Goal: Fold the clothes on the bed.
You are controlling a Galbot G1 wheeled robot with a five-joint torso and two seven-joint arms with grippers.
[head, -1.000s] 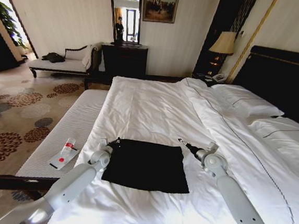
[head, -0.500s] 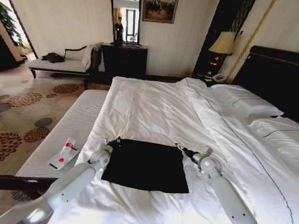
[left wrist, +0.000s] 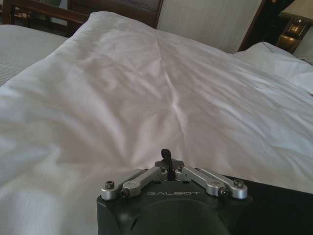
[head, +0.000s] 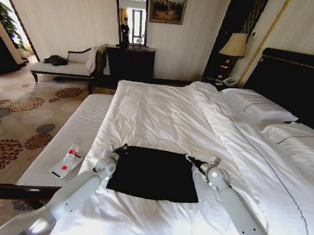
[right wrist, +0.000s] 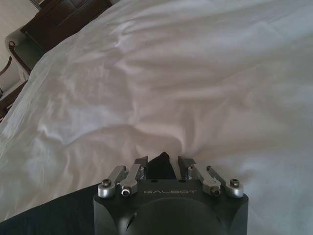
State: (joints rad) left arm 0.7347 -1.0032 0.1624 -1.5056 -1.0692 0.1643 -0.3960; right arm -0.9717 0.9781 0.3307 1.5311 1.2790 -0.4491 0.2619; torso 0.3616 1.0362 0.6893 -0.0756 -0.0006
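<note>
The clothes [head: 153, 173] lie flat as a black rectangle on the white bed [head: 157, 109], near its front edge. My left gripper [head: 122, 147] sits at the garment's far left corner. In the left wrist view this gripper [left wrist: 167, 165] is shut, with a tuft of black fabric pinched between its tips and more black cloth [left wrist: 279, 205] beside it. My right gripper [head: 189, 158] is at the far right corner. The right wrist view shows it [right wrist: 162, 167] open, its fingers [right wrist: 141, 169] on either side of the raised black corner [right wrist: 160, 164].
A white striped bench [head: 76, 132] runs along the bed's left side and carries a small tube [head: 70, 155]. Pillows [head: 257, 104] and the dark headboard [head: 298, 80] are at the right. A chaise [head: 68, 66], dresser [head: 130, 60] and lamp [head: 235, 45] stand by the far wall.
My right gripper has come down to the garment's far right corner. The left gripper and the garment have stayed in place.
</note>
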